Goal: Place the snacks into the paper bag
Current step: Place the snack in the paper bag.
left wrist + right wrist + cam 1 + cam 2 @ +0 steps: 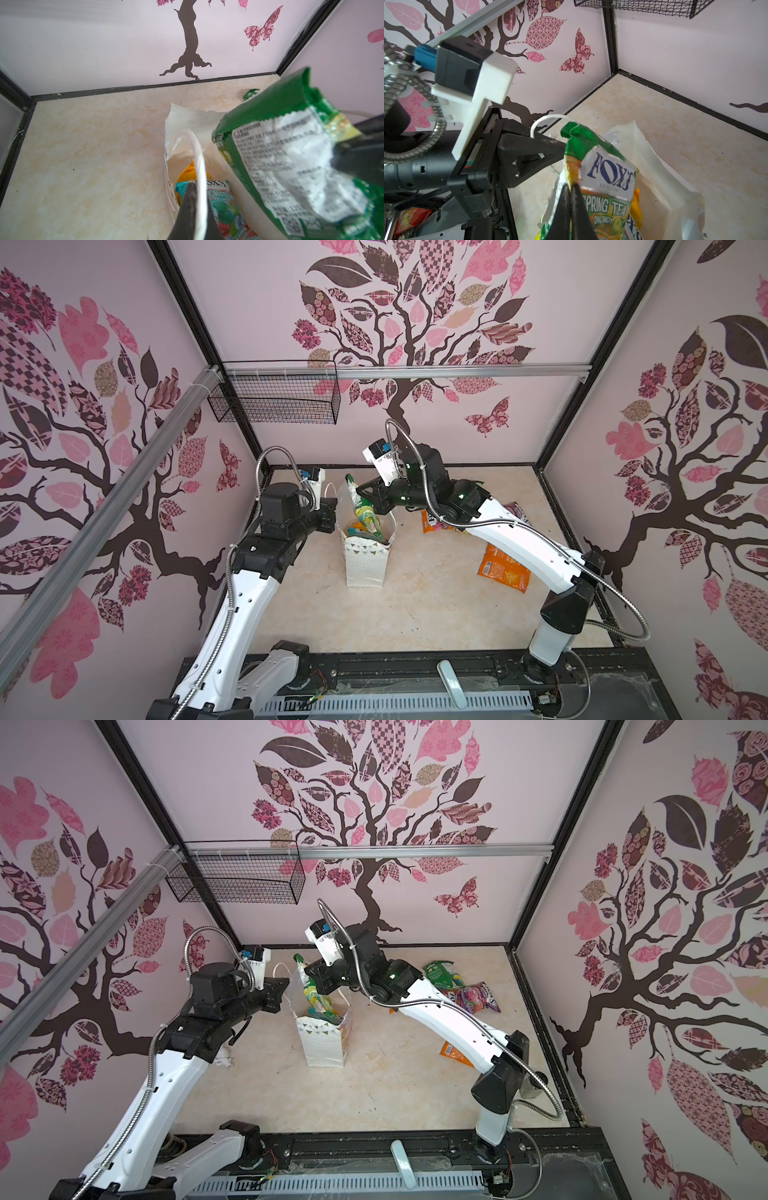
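Closest to me runs the black base rail [415, 668] along the near edge of the tabletop [415, 614], and both arms rise from it. The paper bag [365, 564] stands upright about the middle of the tabletop, somewhat nearer the left edge. The left jaws are pressed together on the white string handle [199, 166] of the bag. The right jaws are clamped on a green FOX'S pouch [608, 176], which hangs over the open mouth of the bag with its lower end inside. A teal pouch [220, 203] and a yellow pouch [190, 172] lie in the bag. Toward the right edge, an orange pouch [503, 568], a purple pouch [478, 998] and a second green pouch [442, 973] lie on the tabletop.
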Motion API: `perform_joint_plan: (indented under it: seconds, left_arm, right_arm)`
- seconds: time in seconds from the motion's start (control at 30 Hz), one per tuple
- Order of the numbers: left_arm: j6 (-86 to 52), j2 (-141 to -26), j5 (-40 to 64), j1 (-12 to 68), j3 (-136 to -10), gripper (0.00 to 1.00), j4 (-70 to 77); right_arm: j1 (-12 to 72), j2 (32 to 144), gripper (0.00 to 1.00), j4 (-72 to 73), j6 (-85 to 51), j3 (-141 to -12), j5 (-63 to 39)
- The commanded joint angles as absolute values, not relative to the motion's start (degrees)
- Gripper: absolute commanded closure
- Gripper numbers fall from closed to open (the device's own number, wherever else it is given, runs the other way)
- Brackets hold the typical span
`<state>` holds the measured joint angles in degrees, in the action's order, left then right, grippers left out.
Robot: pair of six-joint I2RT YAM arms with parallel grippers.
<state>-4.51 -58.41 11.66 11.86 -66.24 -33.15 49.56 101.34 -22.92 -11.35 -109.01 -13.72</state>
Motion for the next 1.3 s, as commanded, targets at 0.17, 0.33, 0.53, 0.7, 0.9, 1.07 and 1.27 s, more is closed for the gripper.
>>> perform_joint_plan:
  seconds: [0.17,0.33,0.53,0.7,0.9,1.07,1.27]
  left_arm:
    - [-3.92,-57.44,11.38,12.08,-65.06,1.0,-32.28]
    - [-3.91,-57.55,11.25,12.05,-65.12,1.0,-32.32]
    - [-3.92,-57.35,11.17,12.13,-65.12,1.0,-32.34]
    - [-3.79,-57.24,10.99,12.14,-65.05,1.0,-32.34]
    - [-3.8,-57.36,10.99,12.13,-65.06,1.0,-32.34]
    - [-3.78,-57.39,10.9,12.18,-65.04,1.0,-32.34]
    - [-3.69,-57.3,10.73,12.15,-65.09,1.0,-32.34]
  right_arm:
    - [48.79,101.71,1.0,-21.97,-8.86,-106.67,-13.82]
    - [48.61,100.93,0.99,-20.48,-8.25,-104.39,-14.08]
    - [48.52,101.74,0.95,-20.9,-8.41,-104.5,-14.72]
    - [48.59,102.3,0.92,-21.52,-8.53,-105.54,-15.55]
    - [48.58,103.02,0.77,-23.51,-8.12,-107.6,-15.9]
    - [48.59,102.12,0.72,-25.0,-7.75,-108.82,-15.93]
    - [48.54,95.57,0.66,-26.13,-5.48,-106.64,-9.71]
